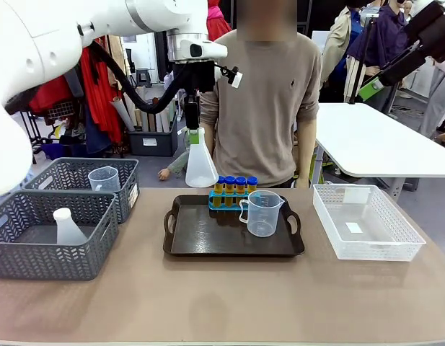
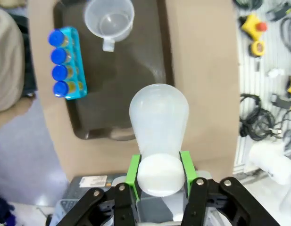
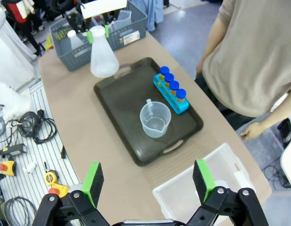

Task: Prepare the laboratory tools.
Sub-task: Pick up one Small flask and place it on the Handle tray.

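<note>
Left gripper (image 1: 195,131) clamping neck of conical flask (image 1: 200,165), holding it above tray's (image 1: 208,241) far-left edge. Right gripper (image 3: 149,179) jaws standing wide, empty. Beaker (image 1: 262,213), rack (image 1: 223,202) with 4 tubes (image 1: 234,185) sitting on tray.

The white left arm (image 1: 85,25) is trailing black cables, both black grippers are showing green-padded fingers (image 3: 92,181), and the person (image 1: 265,101) is wearing a beige sweater.

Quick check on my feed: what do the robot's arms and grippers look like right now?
The left arm has glossy white rounded links with a black cable looping under its wrist. The left gripper has a black linkage body with bright green pads. The right gripper matches: black jointed fingers, screws at the joints, green pads.
</note>
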Motion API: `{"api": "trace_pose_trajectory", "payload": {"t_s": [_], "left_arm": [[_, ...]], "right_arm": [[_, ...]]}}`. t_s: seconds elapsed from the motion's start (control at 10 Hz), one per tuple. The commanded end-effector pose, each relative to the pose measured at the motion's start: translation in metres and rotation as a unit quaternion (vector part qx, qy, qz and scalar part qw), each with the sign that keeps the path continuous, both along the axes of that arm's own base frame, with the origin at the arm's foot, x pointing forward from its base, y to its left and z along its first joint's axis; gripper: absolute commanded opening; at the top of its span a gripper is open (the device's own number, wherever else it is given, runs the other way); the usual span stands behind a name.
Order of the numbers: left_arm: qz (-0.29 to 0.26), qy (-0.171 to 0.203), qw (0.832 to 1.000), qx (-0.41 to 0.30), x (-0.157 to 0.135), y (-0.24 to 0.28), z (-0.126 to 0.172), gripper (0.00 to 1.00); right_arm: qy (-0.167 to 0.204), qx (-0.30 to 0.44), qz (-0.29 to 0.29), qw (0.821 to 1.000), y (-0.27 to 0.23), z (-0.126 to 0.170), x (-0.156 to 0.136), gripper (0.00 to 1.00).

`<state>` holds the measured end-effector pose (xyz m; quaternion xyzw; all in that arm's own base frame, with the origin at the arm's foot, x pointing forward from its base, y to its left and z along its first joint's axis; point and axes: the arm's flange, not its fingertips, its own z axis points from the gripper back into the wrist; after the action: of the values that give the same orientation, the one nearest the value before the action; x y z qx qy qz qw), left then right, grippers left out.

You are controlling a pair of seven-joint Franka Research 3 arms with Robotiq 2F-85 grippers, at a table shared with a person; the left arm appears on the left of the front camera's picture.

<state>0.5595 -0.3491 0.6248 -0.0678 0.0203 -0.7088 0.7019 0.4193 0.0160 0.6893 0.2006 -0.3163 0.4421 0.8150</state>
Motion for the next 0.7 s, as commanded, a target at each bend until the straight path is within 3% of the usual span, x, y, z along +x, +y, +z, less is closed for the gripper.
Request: {"api": "trace_pose_trajectory", "payload": {"t_s": [0.0,0.3,0.6], "left_arm": [[0.002,0.008,1.0,0.009,-0.005,0.001,-0.001,0.0],[0.0,0.002,1.0,0.002,0.0,0.0,-0.001,0.0],[-0.034,0.004,0.999,0.009,0.031,-0.019,-0.042,0.0]], "right_arm": [[-0.002,0.004,0.003,1.0,0.0,0.001,0.0,1.0],[-0.002,0.004,0.003,1.0,0.0,0.001,0.0,1.0],[-0.002,0.004,0.003,1.0,0.0,0.001,0.0,1.0]]}}
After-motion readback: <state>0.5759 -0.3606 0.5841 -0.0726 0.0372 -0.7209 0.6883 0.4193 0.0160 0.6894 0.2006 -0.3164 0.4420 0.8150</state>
